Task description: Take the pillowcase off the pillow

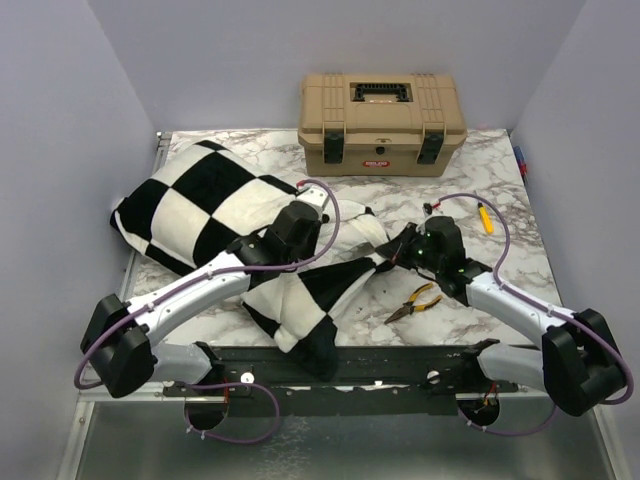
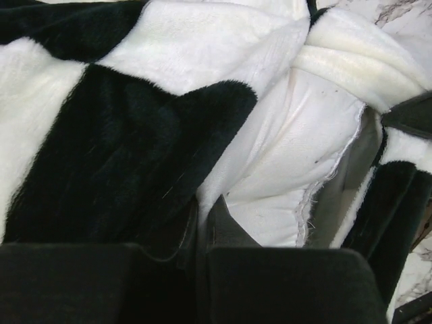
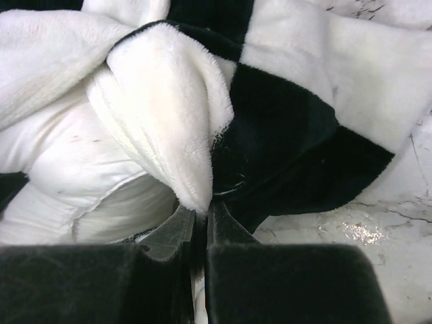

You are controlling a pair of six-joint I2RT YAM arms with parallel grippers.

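The black and white checkered pillowcase [image 1: 215,205] lies left of centre on the marble table, bunched between my two grippers. The plain white pillow [image 2: 297,155] shows through the open end and also shows in the right wrist view [image 3: 67,169]. Its blue label is hidden. My left gripper [image 1: 332,232] is shut on the pillowcase's edge, where a strip of cloth [image 2: 201,202] runs between its fingers. My right gripper [image 1: 388,257] is shut on a white plush fold of the pillowcase [image 3: 169,115] at the opening's right side.
A tan toolbox [image 1: 381,122] stands at the back centre. Yellow-handled pliers [image 1: 415,300] lie just in front of the right gripper. A small yellow tool [image 1: 486,217] lies to the right. A blue pen [image 1: 520,158] lies at the right wall. Grey walls close three sides.
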